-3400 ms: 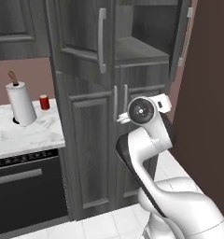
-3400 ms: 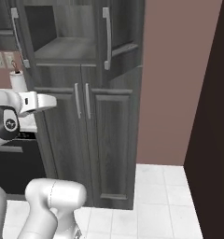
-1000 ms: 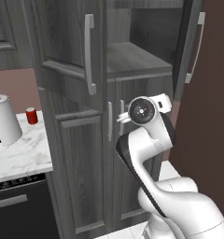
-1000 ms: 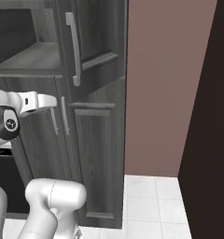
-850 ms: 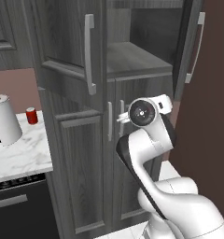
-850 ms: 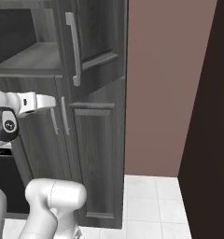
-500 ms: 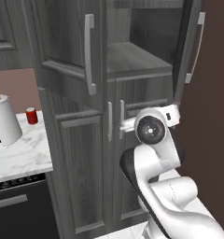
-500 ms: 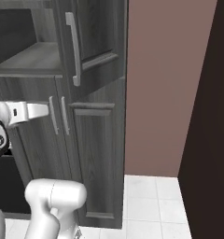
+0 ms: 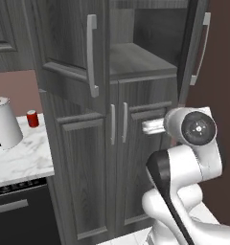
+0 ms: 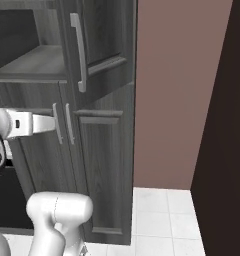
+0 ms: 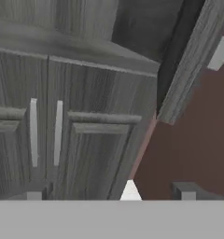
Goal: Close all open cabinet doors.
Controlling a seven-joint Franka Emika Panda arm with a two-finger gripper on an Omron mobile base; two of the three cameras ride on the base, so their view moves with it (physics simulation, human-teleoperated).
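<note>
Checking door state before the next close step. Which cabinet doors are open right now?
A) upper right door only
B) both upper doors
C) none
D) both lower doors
B: the upper left door and the upper right door both swing out from the cabinet, baring the shelf between them, while the two lower doors sit flush and shut.

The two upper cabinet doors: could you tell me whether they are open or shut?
Open: both upper cabinet doors swing outward, exposing the shelf.
</note>
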